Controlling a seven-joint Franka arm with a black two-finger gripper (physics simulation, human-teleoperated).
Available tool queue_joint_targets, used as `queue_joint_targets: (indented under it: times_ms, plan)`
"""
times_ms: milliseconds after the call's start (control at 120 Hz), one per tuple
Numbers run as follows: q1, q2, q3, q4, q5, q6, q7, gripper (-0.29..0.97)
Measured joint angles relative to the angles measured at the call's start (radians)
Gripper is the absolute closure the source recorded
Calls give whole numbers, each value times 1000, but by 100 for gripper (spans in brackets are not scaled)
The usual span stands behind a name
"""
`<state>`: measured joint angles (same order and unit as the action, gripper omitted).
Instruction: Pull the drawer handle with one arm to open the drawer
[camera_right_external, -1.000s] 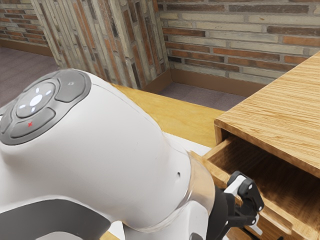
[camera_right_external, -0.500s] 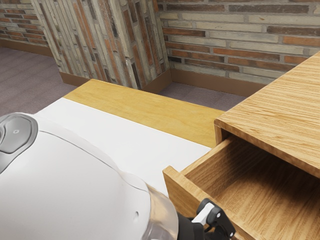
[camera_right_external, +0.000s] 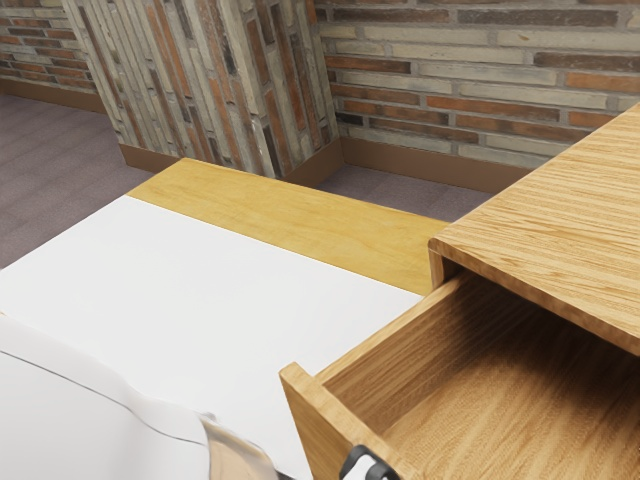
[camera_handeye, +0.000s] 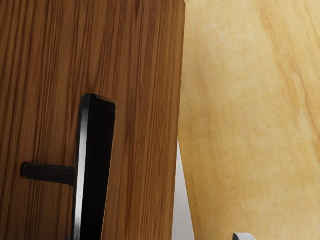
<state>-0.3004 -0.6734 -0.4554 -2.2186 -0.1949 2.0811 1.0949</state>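
- Here the drawer (camera_right_external: 400, 355) stands open, drawn well out of the wooden cabinet (camera_right_external: 560, 230) toward the exterior view's lower left. Its bare wooden inside is in plain sight.
- The cabinet's top overhangs the rear of the drawer at the exterior view's right.
- Front panel (camera_handeye: 140, 100), seen close in the wrist view: vertical wood grain, carrying the drawer handle (camera_handeye: 94, 170). The handle is a black bar held off the wood on a short black post.
- Hand (camera_right_external: 365, 466): a small black-and-white part of it shows at the exterior view's lower edge, just beside the drawer's front panel. Whether it is clenched on the handle or released cannot be told.
- Arm (camera_right_external: 70, 420): a white link in the exterior view's lower left corner, above the table.
- Table (camera_right_external: 180, 290): a white top with a yellow wooden band along its far side. The open drawer juts out over the white part.
- Brick wall (camera_right_external: 480, 70): behind the table and cabinet.
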Motion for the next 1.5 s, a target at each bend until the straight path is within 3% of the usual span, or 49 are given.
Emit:
queue_joint_targets:
  times_ms: [217, 683, 900, 992, 1058, 1083, 1208, 1275, 1408, 1500]
  plan:
    - [21, -49, -23, -30, -38, -15, 2, 25]
    - [48, -84, -36, -28, -80, -53, 10, 31]
    - [45, -96, -15, -7, -80, -56, 21, 76]
    - [45, -96, -5, 3, -80, -55, 24, 91]
    - [44, -97, 1, 10, -79, -52, 26, 94]
    - [42, -97, 2, 14, -80, -51, 27, 91]
    - [45, -100, 22, 24, -86, -63, 35, 50]
    - [46, -105, 27, 27, -88, -72, 40, 34]
    - [48, -114, 27, 25, -121, -60, 22, 18]
    - [45, -108, 37, 80, -57, -113, -96, 12]
